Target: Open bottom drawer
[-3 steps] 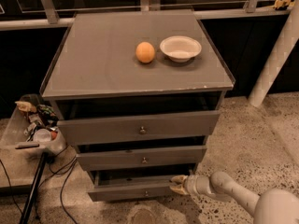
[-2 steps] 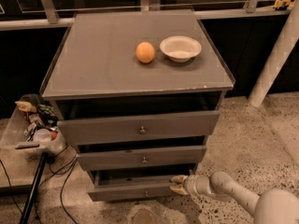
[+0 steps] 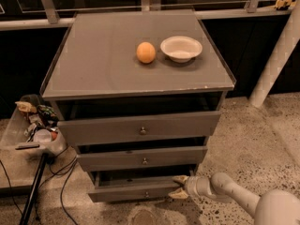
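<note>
Slim grey wooden bottom drawer [image 3: 136, 191] runs left-right, front facing six o'clock. Its three o'clock end meets the end effector [image 3: 177, 187], fingers spread.

Gripper [image 3: 179, 187], smooth pale plastic w/ slight sheen, sits at right end of bottom drawer [image 3: 136, 191]: matt grey painted wood, tiny shiny metal knob [image 3: 146, 194] to its left. Up above, cabinet top [image 3: 108, 64] semi-gloss, bowl [image 3: 181, 48] matt white, orange fruit [image 3: 146, 52] dull-skinned. Floor [image 3: 243, 139] below: rough speckled stone.
</note>
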Controlling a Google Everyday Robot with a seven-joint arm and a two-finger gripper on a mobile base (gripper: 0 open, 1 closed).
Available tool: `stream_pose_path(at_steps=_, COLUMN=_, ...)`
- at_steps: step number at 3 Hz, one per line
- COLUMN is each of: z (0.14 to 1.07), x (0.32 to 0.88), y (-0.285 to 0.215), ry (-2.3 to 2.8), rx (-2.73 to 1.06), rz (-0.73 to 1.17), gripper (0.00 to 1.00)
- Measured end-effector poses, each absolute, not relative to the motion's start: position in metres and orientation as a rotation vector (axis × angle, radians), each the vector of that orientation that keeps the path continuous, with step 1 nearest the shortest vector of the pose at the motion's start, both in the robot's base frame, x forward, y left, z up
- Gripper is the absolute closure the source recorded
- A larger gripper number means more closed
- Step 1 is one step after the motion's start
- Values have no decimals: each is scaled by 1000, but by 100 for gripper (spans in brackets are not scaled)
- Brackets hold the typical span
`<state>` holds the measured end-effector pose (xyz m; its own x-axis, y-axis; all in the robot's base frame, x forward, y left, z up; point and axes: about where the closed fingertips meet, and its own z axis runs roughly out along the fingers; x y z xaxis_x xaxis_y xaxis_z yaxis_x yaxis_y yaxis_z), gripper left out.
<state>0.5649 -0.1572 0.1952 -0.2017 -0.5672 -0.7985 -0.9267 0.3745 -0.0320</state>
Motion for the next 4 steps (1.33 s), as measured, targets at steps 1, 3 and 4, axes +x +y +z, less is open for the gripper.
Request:
stream_pose_path(at_steps=1, z=195, x=565, y=-157, ry=1886, rx=-1294, rz=608, gripper=61)
stream_pose_path(at_steps=3, z=186, x=547, y=-164, ry=1900, rx=-1272, rz=624, gripper=100)
stream_pose_path(at_steps=4, z=190, x=547, y=-164, ry=1899, rx=-1272, rz=624, gripper=100)
